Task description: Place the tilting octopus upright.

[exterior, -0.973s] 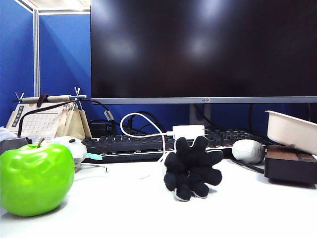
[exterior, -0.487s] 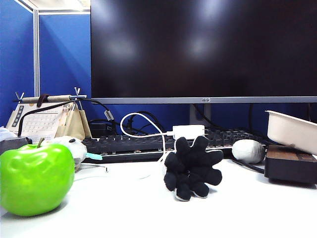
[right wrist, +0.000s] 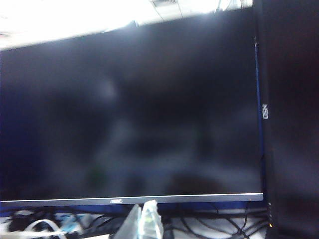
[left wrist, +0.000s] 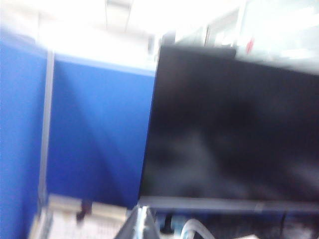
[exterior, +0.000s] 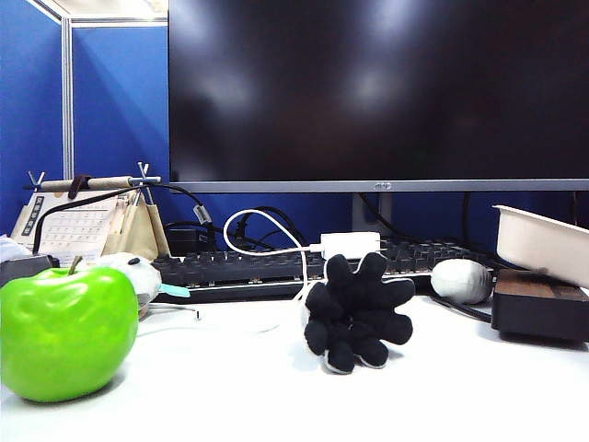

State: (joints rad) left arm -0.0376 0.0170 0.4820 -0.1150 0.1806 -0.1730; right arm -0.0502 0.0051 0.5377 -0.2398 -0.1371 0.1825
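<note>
The tilting octopus (exterior: 356, 311) lies tipped on its side in the middle of the white table, its black underside and stubby tentacles facing the exterior camera. Neither arm shows in the exterior view. In the left wrist view only the tips of my left gripper (left wrist: 141, 222) show, pressed together with nothing between them, raised and facing the monitor and the blue partition. My right gripper (right wrist: 142, 220) also shows just its tips, shut and empty, aimed at the dark monitor. The octopus is out of both wrist views.
A green apple (exterior: 66, 331) stands at the near left. A keyboard (exterior: 276, 267), white cable (exterior: 267, 235) and big monitor (exterior: 377, 92) run along the back. A grey oval lump (exterior: 460, 280), dark box (exterior: 538, 304) and white tray (exterior: 543, 241) sit at the right.
</note>
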